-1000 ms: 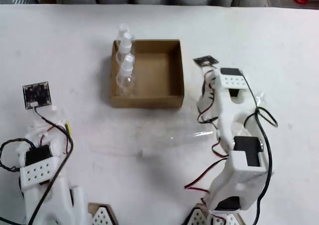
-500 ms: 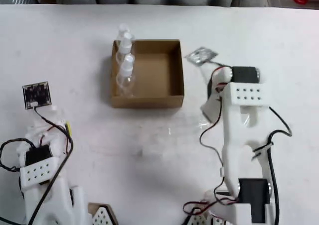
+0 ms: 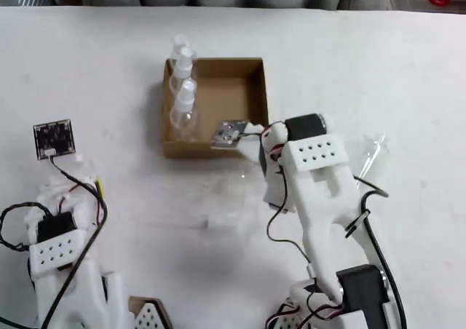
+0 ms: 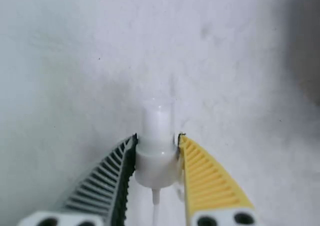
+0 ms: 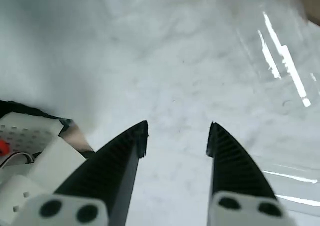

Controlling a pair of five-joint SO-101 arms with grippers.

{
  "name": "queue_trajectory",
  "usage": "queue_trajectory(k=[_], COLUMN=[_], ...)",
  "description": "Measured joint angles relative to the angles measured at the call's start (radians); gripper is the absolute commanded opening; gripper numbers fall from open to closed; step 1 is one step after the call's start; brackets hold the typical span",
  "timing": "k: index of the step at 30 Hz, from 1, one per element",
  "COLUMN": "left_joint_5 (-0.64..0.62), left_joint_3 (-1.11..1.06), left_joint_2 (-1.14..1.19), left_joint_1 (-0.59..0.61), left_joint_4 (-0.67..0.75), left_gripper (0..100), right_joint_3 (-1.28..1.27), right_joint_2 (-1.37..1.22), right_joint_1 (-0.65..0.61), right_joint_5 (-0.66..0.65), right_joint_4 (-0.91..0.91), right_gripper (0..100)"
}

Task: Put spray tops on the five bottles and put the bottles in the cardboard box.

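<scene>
Swung over to the box's [image 3: 211, 151] near corner, the right gripper [image 5: 177, 131] gapes empty; the left gripper [image 4: 157, 137] pinches a spray top [image 4: 158, 117], seemingly ready for capping.

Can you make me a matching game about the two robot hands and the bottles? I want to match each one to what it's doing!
Things:
1. left hand
2. right hand
3. bottles

What it's doing:
A. standing in the cardboard box
B. open, holding nothing
C. shut on a spray top

Right pairs: 1-C, 2-B, 3-A.
</scene>
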State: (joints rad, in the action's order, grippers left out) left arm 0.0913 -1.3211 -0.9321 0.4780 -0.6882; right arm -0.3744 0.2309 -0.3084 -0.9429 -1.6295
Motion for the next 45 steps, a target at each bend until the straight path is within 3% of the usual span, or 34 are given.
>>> queue_trajectory(k=[20,26,31,35,45], left_joint_5=[0.0,0.012,0.037,0.04,0.04], left_joint_3=[-0.011,-0.011,-0.011,-0.011,-0.011], left_joint_2=[0.0,0.0,0.0,0.0,0.0], left_joint_1=[-0.005,-0.023,-0.025,-0.025,-0.025], left_joint_4=[0.002,0.002,0.002,0.002,0.002], left_gripper=[2,2,2,2,2], right_joint_3=[0.0,0.0,0.0,0.0,-0.072], right_joint_2=[0.0,0.0,0.0,0.0,-0.002], right_joint_1=[0.005,-0.005,-0.003,-0.035,-0.219], right_joint_5=[-0.011,-0.161,-0.333,-0.43,-0.468], right_joint_4=[0.005,0.017,0.06,0.061,0.184], right_gripper=[17.3,17.7,25.9,26.2,26.2])
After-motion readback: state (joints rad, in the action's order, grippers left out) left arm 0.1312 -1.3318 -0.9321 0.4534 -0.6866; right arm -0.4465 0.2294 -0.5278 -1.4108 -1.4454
